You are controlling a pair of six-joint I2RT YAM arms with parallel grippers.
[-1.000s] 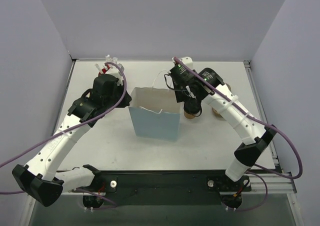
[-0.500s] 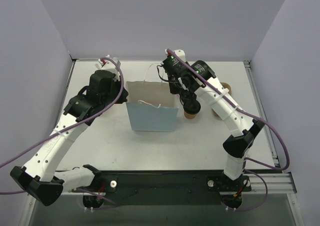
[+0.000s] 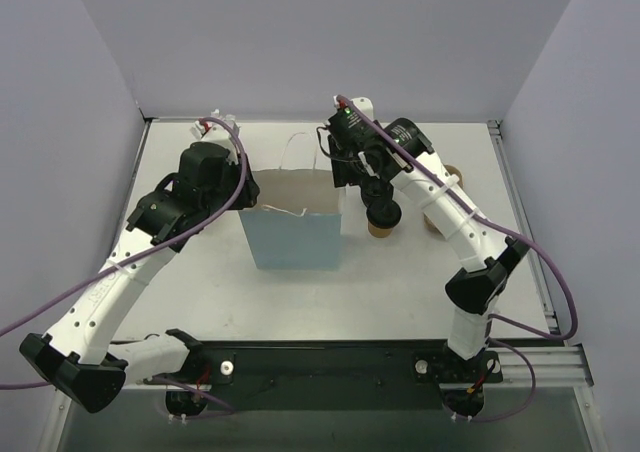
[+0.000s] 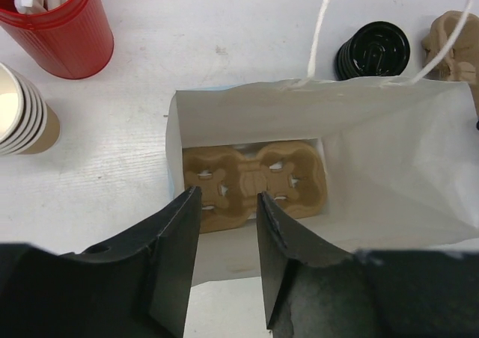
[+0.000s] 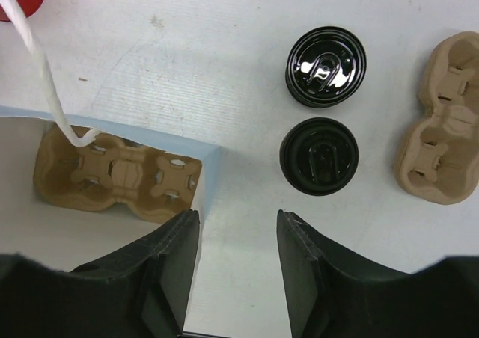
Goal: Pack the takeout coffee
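Note:
The takeout coffee [image 3: 381, 220] is a tan cup with a black lid, standing on the table just right of the bag; from above it shows in the right wrist view [image 5: 319, 156]. The light blue paper bag [image 3: 292, 234] stands open with a brown cup carrier [image 4: 254, 177] on its floor. My left gripper [image 4: 224, 200] is open, above the bag's left rim [image 3: 240, 187]. My right gripper [image 5: 238, 222] is open over the bag's right wall [image 3: 345, 177], left of the coffee.
A stack of loose black lids [image 5: 325, 66] sits just behind the coffee. A second brown carrier [image 5: 441, 136] lies to the right. A red cup of stirrers [image 4: 60, 24] and stacked cream cups [image 4: 19, 110] stand at the back left.
The bag has slid left, away from the coffee. My right gripper has moved left with the bag's right wall. My left gripper has stayed over the bag's left rim.

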